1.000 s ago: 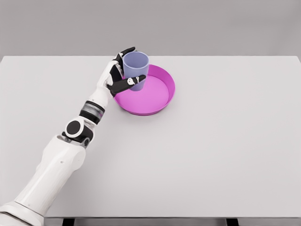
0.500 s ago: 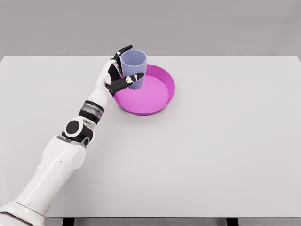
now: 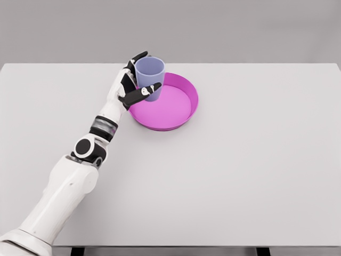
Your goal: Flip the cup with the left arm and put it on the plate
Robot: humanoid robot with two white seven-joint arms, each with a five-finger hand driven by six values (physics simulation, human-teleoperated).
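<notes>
The left hand point(image 3: 131, 85) is clamped around the pale lavender plastic cup point(image 3: 149, 77), mouth up, over the left rim of the round magenta plate point(image 3: 178, 120) near the white table's point(image 3: 256, 160) far edge. To finish well, lower it straight, centred, and release only once its base seems flat.

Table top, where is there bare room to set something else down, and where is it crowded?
The table is bare right of the magenta plate out to the right edge, and across the whole near half right of the left arm. It is crowded at the plate's left rim, where the left hand grips the upright cup.
</notes>
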